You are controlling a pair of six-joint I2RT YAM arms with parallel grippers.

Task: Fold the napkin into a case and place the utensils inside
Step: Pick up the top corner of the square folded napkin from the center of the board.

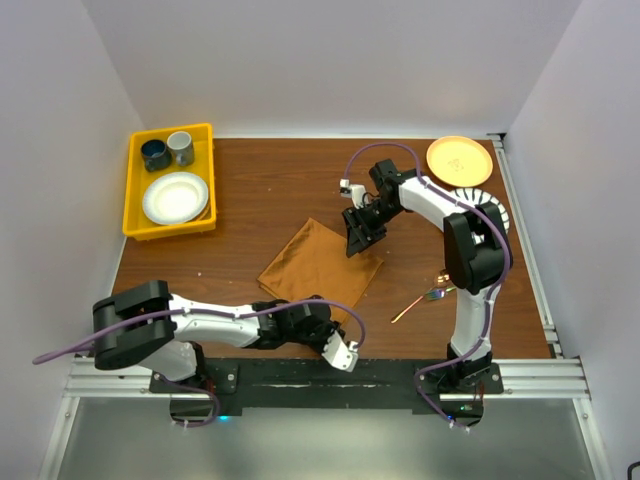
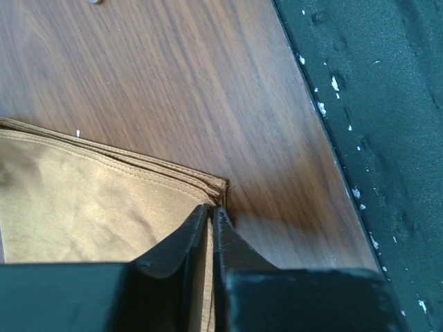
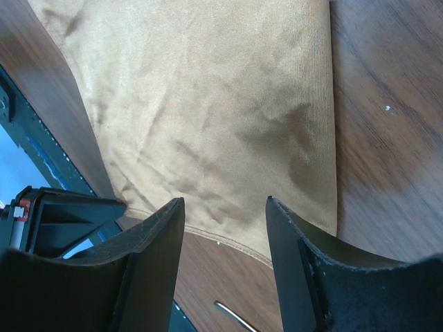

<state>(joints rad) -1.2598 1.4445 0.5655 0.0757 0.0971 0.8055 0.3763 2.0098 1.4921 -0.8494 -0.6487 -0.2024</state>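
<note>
Napkin [image 1: 320, 265] centre frame, partly folded, no case yet | left gripper [image 2: 211, 211] pinches its corner | right gripper [image 3: 225, 207] open, empty | utensils [image 1: 425, 300] lower right, still outside

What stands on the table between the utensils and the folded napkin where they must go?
Nothing visible does. Only bare wood of the table lies between the utensils and the near right edge of the napkin.
</note>
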